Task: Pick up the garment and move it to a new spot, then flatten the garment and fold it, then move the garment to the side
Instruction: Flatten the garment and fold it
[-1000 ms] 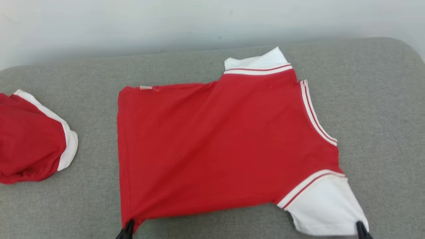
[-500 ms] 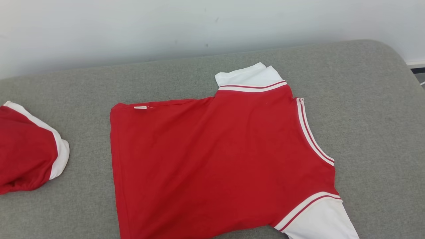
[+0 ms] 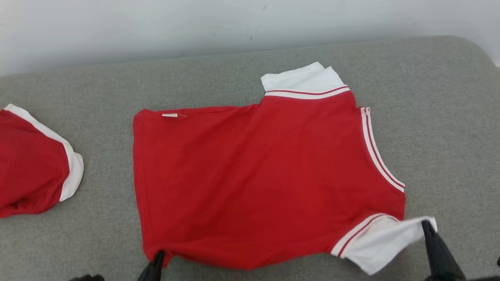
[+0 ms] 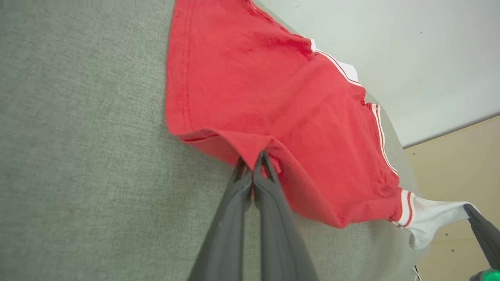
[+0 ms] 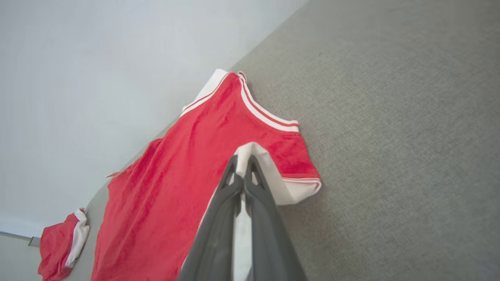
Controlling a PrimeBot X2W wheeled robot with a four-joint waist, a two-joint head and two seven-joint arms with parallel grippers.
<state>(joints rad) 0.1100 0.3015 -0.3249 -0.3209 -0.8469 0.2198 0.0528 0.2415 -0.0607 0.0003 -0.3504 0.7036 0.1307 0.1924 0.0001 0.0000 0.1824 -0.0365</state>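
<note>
Sleeve [image 3: 384, 242] has lifted near the cushion's [image 3: 449, 117] front edge, pinched in right gripper [image 3: 425, 225]; left gripper [image 3: 159, 255] clamps the garment [image 3: 254, 175] at its hem [image 3: 137, 175] (limp, light).

other red-white garment [image 3: 35, 164]: crumpled, left | grey cushion [image 3: 449, 117] | pale wall [image 3: 156, 23] behind

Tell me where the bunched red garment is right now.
In the head view the bunched red garment lies at the far left of the grey cushion, cut by the picture's edge, apart from the spread red shirt on its right.
</note>
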